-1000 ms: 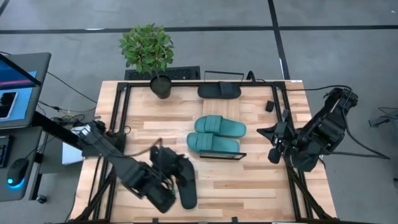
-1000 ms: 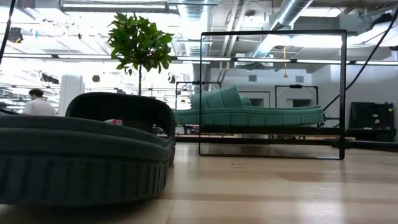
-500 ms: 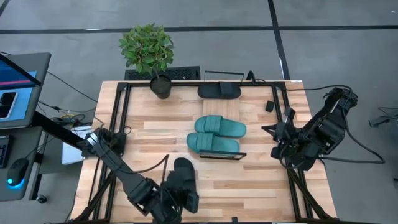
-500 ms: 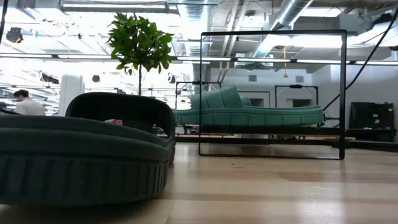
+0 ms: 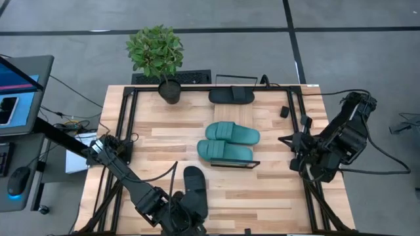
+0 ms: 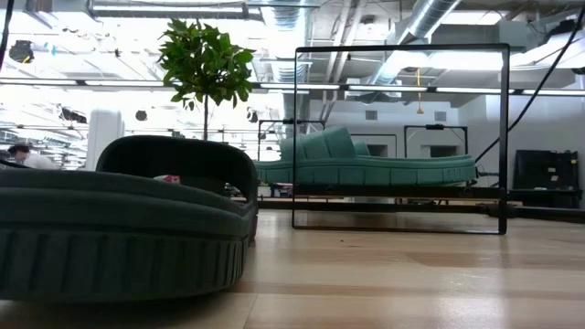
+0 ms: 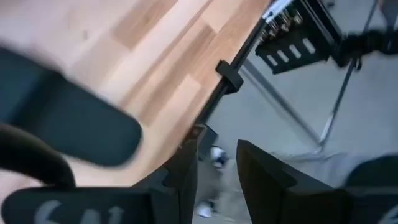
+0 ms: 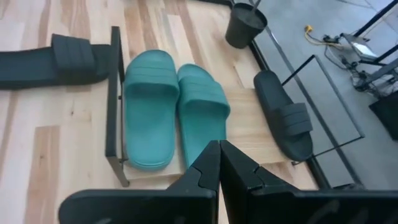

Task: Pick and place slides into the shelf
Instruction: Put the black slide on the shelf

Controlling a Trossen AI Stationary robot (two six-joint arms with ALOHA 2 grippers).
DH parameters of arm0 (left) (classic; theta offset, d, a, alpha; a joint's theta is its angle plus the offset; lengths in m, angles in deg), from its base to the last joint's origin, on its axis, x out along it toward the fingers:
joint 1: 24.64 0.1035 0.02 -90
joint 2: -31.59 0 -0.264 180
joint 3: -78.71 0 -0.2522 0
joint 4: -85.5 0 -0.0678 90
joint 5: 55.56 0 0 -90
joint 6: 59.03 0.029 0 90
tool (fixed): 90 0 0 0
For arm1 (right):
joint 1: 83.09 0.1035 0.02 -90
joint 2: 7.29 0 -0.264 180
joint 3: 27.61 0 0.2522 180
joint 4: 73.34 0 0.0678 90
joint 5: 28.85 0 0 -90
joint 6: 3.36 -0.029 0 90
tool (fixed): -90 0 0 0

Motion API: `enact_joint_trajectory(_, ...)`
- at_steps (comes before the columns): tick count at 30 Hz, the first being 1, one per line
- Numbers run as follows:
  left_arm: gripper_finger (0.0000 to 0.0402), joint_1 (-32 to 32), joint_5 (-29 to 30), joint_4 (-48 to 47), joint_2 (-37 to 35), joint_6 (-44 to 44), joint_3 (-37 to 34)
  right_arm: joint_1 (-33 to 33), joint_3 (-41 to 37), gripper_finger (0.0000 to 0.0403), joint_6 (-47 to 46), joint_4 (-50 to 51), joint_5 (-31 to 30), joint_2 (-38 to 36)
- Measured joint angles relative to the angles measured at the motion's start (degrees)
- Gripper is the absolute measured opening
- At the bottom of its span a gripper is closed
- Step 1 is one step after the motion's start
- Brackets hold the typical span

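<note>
Two teal slides (image 5: 228,141) lie side by side on the shelf's wood board (image 8: 250,127), inside its black wire frame (image 6: 294,137). One black slide (image 5: 195,187) lies flat on the table near its near edge and fills the low view's left (image 6: 119,228). The other black slide (image 5: 231,96) lies at the far edge (image 8: 283,115). My left gripper (image 5: 186,218) is low beside the near black slide (image 7: 62,124), open, its fingers (image 7: 186,165) pointing past the table's near edge with only floor between them. My right gripper (image 8: 219,148) is shut, raised at the table's right side (image 5: 287,140).
A potted plant (image 5: 156,56) stands at the far left corner of the table. Black frame rails (image 5: 125,124) run along the table's left and right sides. A keyboard (image 5: 190,77) sits beyond the far edge. Bare wood (image 5: 275,190) lies right of the near slide.
My left arm has swung toward the table's near edge, and its gripper has come off from above the near black slide to beside it. That slide has kept its place. My right arm has drawn slightly toward the right edge.
</note>
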Motion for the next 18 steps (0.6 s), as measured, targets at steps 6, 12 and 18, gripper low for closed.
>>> enact_joint_trajectory(6,0.0098,1.07,-2.06,0.74,2.42,14.25,-0.01,1.64,0.00,0.0000,-3.83,-0.01,-0.03,0.01)
enact_joint_trajectory(12,0.0098,0.98,-7.84,-0.83,8.31,23.15,-0.02,2.69,0.00,0.0000,-7.54,-0.07,0.03,0.02)
enact_joint_trajectory(18,0.0098,0.49,-7.49,-8.30,12.49,23.39,0.00,2.59,0.00,0.0000,-12.31,-0.09,0.12,0.13)
